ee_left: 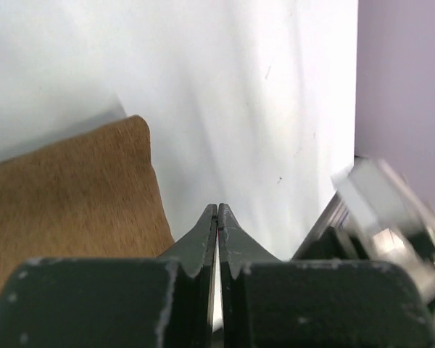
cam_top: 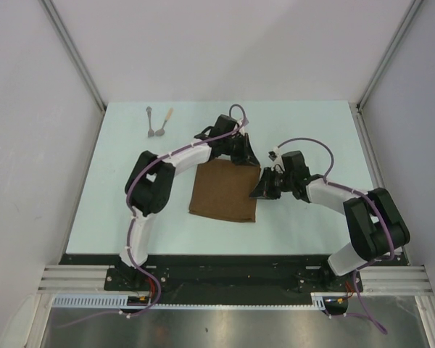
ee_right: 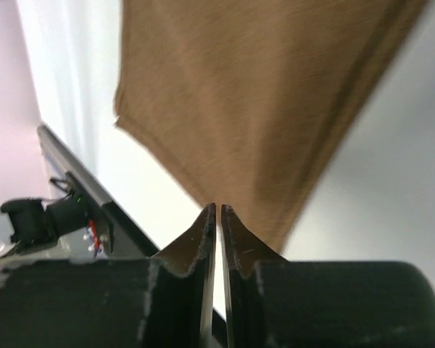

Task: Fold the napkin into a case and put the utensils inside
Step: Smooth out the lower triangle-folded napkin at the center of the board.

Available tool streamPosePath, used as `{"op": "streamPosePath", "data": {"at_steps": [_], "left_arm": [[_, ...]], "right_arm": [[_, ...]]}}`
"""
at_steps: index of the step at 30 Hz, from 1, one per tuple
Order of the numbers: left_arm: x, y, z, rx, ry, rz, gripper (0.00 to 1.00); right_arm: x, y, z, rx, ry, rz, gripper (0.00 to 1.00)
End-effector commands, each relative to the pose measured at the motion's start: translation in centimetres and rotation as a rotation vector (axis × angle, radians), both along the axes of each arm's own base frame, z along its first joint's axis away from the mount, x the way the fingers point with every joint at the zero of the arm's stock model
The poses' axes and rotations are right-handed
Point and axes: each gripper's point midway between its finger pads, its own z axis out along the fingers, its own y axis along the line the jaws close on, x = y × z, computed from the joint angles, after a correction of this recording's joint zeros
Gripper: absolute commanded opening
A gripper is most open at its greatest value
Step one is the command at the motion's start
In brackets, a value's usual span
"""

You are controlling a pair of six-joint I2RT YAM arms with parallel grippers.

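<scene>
Just near-left of the pressed-together left gripper [ee_left: 217,207] and left of the pressed-together right gripper [ee_right: 217,207], the napkin [cam_top: 223,192] lies flat.

Pale table [cam_top: 304,130] with napkin [cam_top: 223,191] and utensils [cam_top: 159,123]

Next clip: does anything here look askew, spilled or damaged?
Nothing much stands out. The napkin lies flat, turned slightly off the edges of the table. The utensils lie side by side at the far left, apart from it. The left gripper and right gripper are shut near the napkin. Nothing is spilled.
</scene>
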Motion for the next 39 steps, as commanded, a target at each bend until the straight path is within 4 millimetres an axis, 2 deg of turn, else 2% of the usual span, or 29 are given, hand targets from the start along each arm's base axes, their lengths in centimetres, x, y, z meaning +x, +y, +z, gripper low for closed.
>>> {"op": "streamPosePath", "data": {"at_steps": [1, 4, 6, 11, 15, 17, 20, 21, 23, 25, 28, 29, 30, 31, 32, 33, 35, 36, 38, 39], "left_arm": [[0.9, -1.6, 1.4, -0.055, -0.009, -0.022, 0.04], [1.2, -1.4, -0.1, -0.026, 0.007, -0.009, 0.04], [1.2, -1.5, -1.5, -0.020, 0.032, -0.007, 0.04], [1.8, -2.1, -3.9, -0.032, 0.054, 0.013, 0.04], [2.4, -2.7, -6.3, -0.008, 0.082, 0.019, 0.03], [2.6, -2.6, -6.6, 0.006, 0.073, 0.020, 0.03], [3.4, -2.6, -6.2, 0.036, 0.046, 0.015, 0.03], [4.2, -2.8, -4.8, 0.027, 0.016, 0.018, 0.03], [4.6, -2.7, -3.7, 0.040, -0.004, 0.014, 0.03], [5.1, -3.0, -0.7, 0.015, -0.058, 0.008, 0.08], [4.4, -2.3, 0.9, 0.006, -0.069, 0.003, 0.23], [4.1, -1.9, 2.8, -0.011, -0.092, 0.004, 0.26], [3.8, -0.9, 2.1, 0.004, -0.068, 0.016, 0.33], [3.7, -0.1, 2.2, 0.010, -0.066, 0.023, 0.36], [3.5, 0.7, 3.9, -0.003, -0.085, 0.033, 0.37], [3.6, 2.5, 2.7, 0.021, -0.058, 0.057, 0.38], [3.7, 4.8, 2.9, 0.033, -0.064, 0.087, 0.42], [4.1, 7.3, 2.7, 0.049, -0.060, 0.126, 0.45], [4.2, 9.9, 1.6, 0.100, -0.037, 0.134, 0.48], [5.1, 12.1, 1.0, 0.140, -0.044, 0.149, 0.49]], "right_arm": [[-1.0, 3.1, 2.6, 0.090, -0.073, 0.067, 0.09], [-2.3, 4.1, 1.2, 0.101, -0.037, 0.093, 0.07], [-2.7, 4.0, 0.2, 0.098, -0.017, 0.086, 0.07], [-4.4, 2.1, -3.8, 0.060, 0.065, 0.055, 0.06], [-5.5, 0.9, -5.0, 0.040, 0.089, 0.032, 0.06], [-5.8, 0.5, -5.2, 0.031, 0.090, 0.022, 0.05], [-6.1, 0.6, -4.6, 0.035, 0.086, 0.024, 0.05], [-5.7, 0.8, -3.6, 0.049, 0.062, 0.025, 0.06], [-5.4, 0.8, -2.7, 0.049, 0.049, 0.022, 0.06], [-4.6, 1.0, -1.2, 0.051, 0.010, 0.021, 0.06], [-3.8, 1.1, -0.6, 0.046, -0.015, 0.014, 0.06], [-3.8, 1.1, -0.8, 0.047, -0.010, 0.018, 0.06], [-3.7, 1.2, -1.1, 0.048, -0.005, 0.019, 0.06], [-3.6, 1.3, -1.7, 0.048, 0.007, 0.021, 0.07], [-3.8, 1.3, -2.2, 0.050, 0.021, 0.026, 0.07], [-3.8, 1.4, -2.5, 0.054, 0.024, 0.029, 0.07], [-4.4, 1.3, -3.5, 0.047, 0.054, 0.038, 0.08], [-4.4, 1.3, -3.7, 0.044, 0.056, 0.038, 0.08], [-4.2, 1.1, -3.7, 0.037, 0.044, 0.043, 0.10], [-3.9, 0.9, -3.5, 0.030, 0.048, 0.039, 0.11]]}}
